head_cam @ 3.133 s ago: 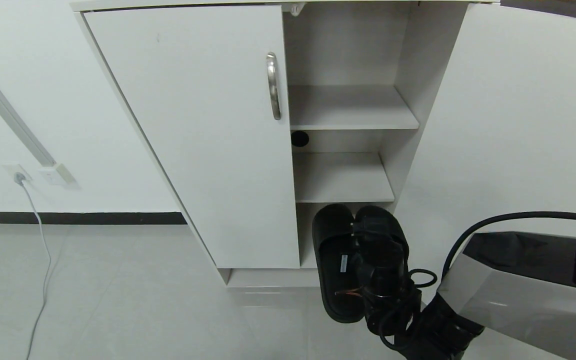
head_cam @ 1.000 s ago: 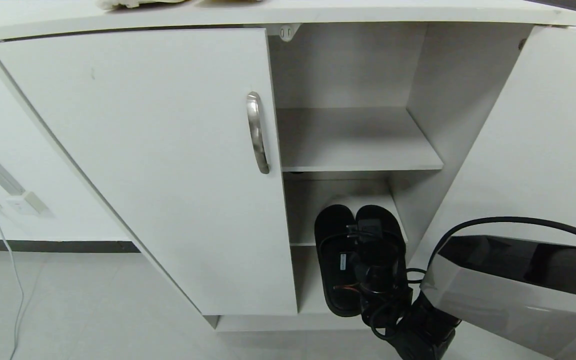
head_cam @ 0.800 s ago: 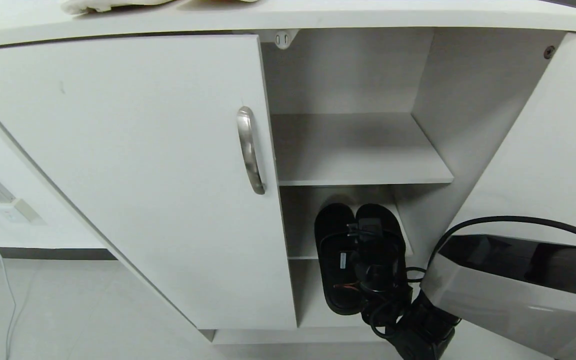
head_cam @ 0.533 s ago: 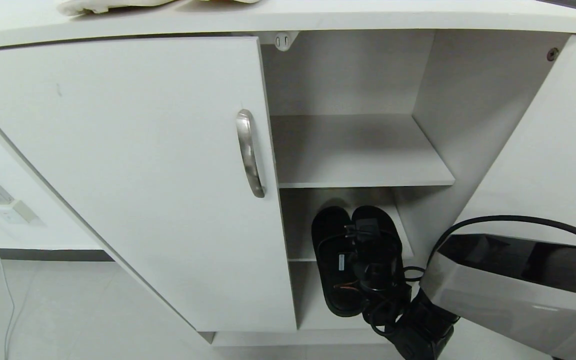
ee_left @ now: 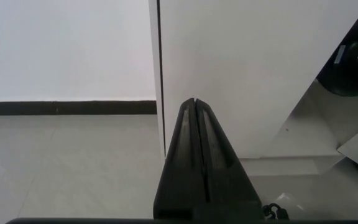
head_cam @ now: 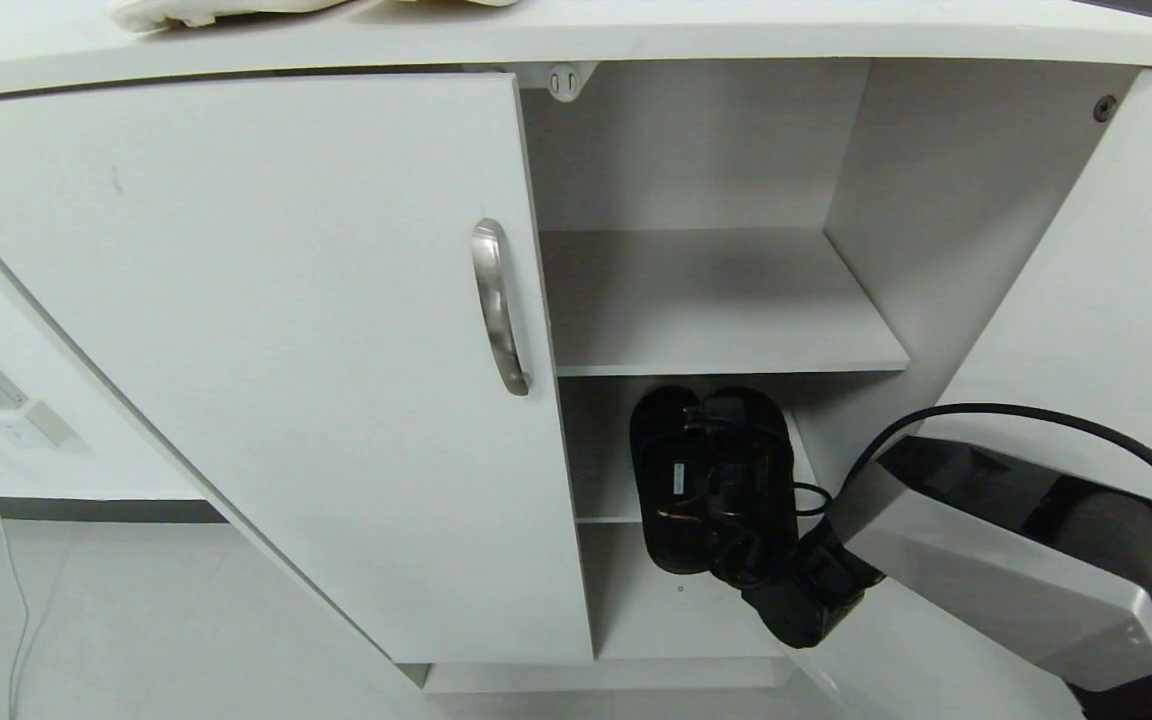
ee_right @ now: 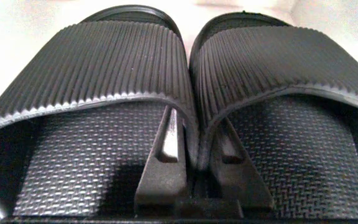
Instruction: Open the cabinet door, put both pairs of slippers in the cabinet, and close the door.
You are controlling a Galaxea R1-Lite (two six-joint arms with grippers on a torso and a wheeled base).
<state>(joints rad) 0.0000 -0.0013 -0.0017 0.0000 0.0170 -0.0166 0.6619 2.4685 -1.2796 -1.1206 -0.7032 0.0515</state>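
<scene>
forward goes the right tool [ee_right: 194, 155], pinched tight on the inner walls of both slippers [head_cam: 671, 470], now lower centre over the middle shelf [head_cam: 601, 480]. left tool [ee_left: 195, 143] closed, empty. heels look to overhang: let go early and they could tip out. toes may clip the upper shelf [head_cam: 716, 300].

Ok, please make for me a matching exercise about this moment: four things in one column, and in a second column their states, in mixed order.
Things:
1. pair of black slippers
2. left cabinet door
3. right cabinet door
4. left claw

States:
A. swung open
B. shut, holding nothing
C. closed, with a silver handle
D. gripped by the right claw, just below the top shelf

Pairs: 1-D, 2-C, 3-A, 4-B.
</scene>
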